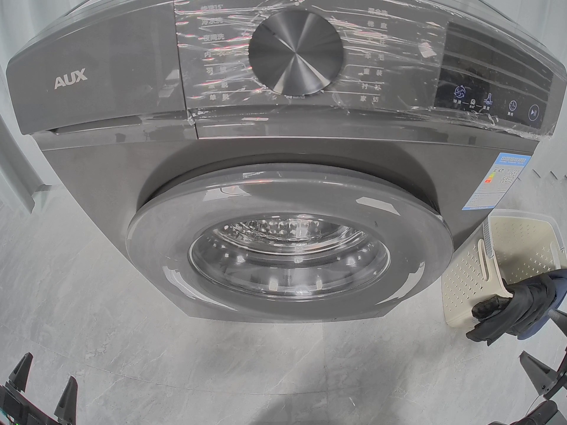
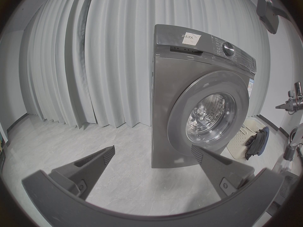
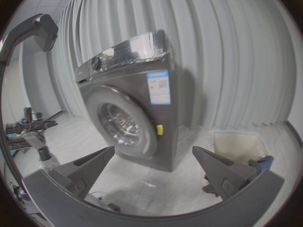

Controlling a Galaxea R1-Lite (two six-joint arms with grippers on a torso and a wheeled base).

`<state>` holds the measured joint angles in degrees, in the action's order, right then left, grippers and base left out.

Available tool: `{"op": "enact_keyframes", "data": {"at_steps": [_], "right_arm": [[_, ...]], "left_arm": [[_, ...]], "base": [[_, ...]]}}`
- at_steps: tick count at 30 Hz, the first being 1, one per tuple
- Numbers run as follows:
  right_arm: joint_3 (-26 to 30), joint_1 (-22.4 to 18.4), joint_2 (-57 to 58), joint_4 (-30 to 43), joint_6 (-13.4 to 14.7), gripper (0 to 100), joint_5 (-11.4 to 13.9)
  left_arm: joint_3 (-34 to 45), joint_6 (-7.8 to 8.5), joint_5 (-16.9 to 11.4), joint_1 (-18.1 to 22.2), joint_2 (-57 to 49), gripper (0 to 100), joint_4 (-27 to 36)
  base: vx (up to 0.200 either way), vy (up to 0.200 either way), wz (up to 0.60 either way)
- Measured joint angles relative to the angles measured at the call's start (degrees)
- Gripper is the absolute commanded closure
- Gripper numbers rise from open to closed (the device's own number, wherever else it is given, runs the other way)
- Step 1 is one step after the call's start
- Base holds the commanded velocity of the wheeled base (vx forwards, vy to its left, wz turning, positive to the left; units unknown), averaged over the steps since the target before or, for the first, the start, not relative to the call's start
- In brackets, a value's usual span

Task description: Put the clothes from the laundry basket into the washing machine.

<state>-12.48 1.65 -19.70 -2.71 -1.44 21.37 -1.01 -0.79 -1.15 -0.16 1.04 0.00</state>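
Floor [image 1: 236, 361]; clothes [image 1: 515, 311] apparently near right fingers [image 1: 536, 372]

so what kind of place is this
Probably a staged laundry corner in a test room: a front-loading washing machine on a tiled floor, a cream laundry basket with dark clothes beside it, pleated curtains behind.

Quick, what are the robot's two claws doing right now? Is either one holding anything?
Left gripper: open, holding nothing.
Right gripper: open, holding nothing.
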Motion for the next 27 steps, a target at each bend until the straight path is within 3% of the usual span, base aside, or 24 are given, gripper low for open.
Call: {"op": "enact_keyframes", "data": {"at_steps": [2,7,13,16,22,27], "right_arm": [[0.2,0.6,-4.7,-3.5,0.5,0,2.1],[0.6,4.2,-14.9,-11.5,1.7,0,4.3],[-0.2,8.8,-26.9,-19.3,2.6,0,3.1],[-0.9,9.9,-32.2,-23.3,3.5,0,1.4],[-2.4,14.3,-41.6,-31.6,6.0,0,-5.6],[-3.8,20.8,-49.5,-38.8,8.9,0,-12.9]], "left_arm": [[0.0,0.01,0.0,0.0,0.0,0,0.0],[0.0,0.04,0.0,0.0,0.0,0,0.0],[0.0,0.01,0.0,0.0,0.0,0,0.0],[0.0,0.04,0.0,0.0,0.0,0,0.0],[0.0,0.04,0.0,-0.1,0.0,0,0.0],[0.0,0.04,0.0,-0.1,0.0,0,0.0]], "base": [[0.000,0.000,0.00],[0.000,0.000,0.00],[0.000,0.000,0.00],[0.000,0.000,0.00],[0.000,0.000,0.00],[0.000,0.000,0.00]]}}
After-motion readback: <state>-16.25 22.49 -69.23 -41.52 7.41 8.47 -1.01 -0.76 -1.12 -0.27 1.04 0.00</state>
